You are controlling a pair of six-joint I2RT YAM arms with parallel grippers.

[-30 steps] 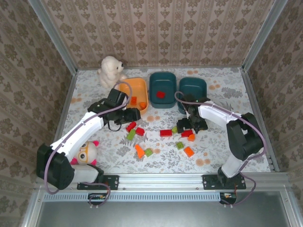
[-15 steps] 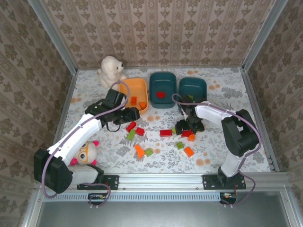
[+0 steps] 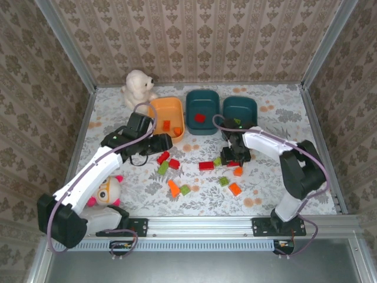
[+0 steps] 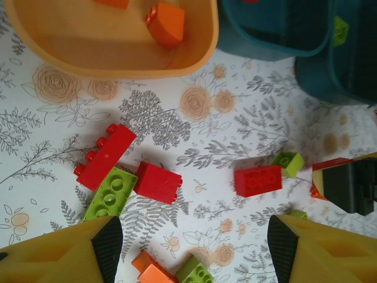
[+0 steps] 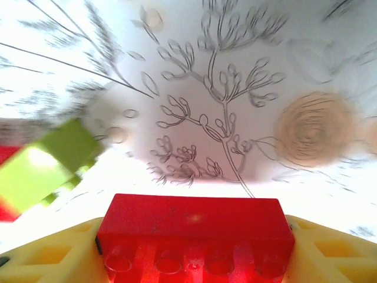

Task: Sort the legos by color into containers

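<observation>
Between the right fingers (image 5: 339,256), red lego (image 5: 194,227)

Scattered legos (image 3: 206,165) crowd the table (image 3: 268,188) just near of the orange tub (image 3: 165,109); teal tubs (image 3: 209,106) close its right, a plush (image 3: 138,87) its far-left corner; its left lies bare

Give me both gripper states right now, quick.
Left gripper: open, holding nothing.
Right gripper: closed on a red lego brick.
</observation>
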